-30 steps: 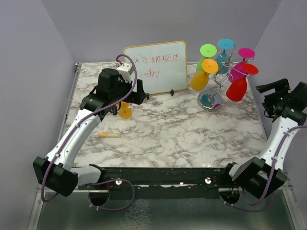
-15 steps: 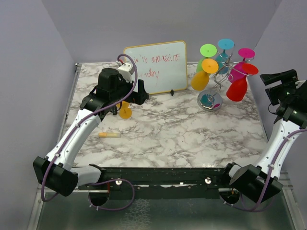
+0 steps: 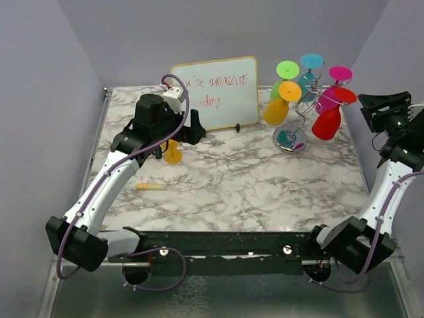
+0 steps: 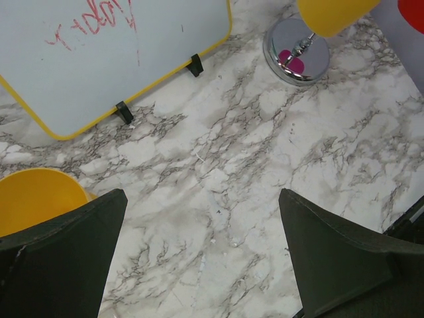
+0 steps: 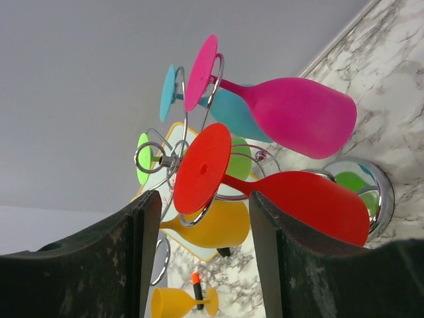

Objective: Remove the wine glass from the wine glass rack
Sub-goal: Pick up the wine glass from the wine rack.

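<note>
The wine glass rack (image 3: 306,106) is a silver wire stand on a round shiny base (image 3: 289,139) at the table's back right. Red (image 3: 328,122), pink (image 3: 329,99), teal, green and yellow (image 3: 275,111) glasses hang on it. My right gripper (image 3: 376,109) is open and raised just right of the rack, apart from it. In the right wrist view the red glass (image 5: 298,199) hangs from the wire in line with the gap of the gripper (image 5: 205,205). My left gripper (image 3: 196,128) is open and empty by the whiteboard. A yellow glass (image 3: 173,154) lies beside it.
A yellow-framed whiteboard (image 3: 215,93) stands at the back centre. A marker (image 3: 151,187) lies on the marble at the left. The grey side wall is close behind my right arm. The left wrist view shows the rack base (image 4: 298,56) and the loose yellow glass (image 4: 33,199).
My right arm has lifted and swung its gripper up and toward the rack. My left arm and the glasses have not moved.
</note>
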{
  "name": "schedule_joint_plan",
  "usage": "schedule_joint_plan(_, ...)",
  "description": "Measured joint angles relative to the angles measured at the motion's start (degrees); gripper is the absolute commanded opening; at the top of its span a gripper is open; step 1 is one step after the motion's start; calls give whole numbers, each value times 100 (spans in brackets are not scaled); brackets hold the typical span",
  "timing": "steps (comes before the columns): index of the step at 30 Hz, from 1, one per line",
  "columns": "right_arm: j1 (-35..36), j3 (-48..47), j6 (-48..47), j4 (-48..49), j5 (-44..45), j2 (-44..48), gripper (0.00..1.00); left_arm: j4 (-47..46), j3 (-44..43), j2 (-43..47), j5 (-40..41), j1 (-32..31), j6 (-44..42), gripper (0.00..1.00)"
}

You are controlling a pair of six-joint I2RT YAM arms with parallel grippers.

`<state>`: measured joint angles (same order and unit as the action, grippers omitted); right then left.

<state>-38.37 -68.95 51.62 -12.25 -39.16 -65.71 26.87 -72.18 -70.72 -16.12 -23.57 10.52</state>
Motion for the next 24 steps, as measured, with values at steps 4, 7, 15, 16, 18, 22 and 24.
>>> schedule_joint_plan(4,13,31,109,179,-144,-245,53,-55,0,0,-17,0,90,99)
schedule_joint_plan(7,68,31,166,271,-197,-341,53,-76,0,0,-20,0,122,99)
schedule_joint_plan(15,352,223,391,732,-247,-459,48,-142,39,0,-35,0,251,99)
schedule_joint_plan(16,356,223,415,787,-249,-494,48,-151,57,-2,-37,0,260,99)
schedule_joint_plan(18,363,225,463,874,-249,-560,47,-149,90,-2,-37,0,280,99)
schedule_joint_plan(22,385,232,579,1038,-249,-625,41,-151,105,-11,-39,0,317,99)
schedule_joint_plan(24,391,238,645,1150,-247,-632,38,-153,107,-22,-37,0,321,99)
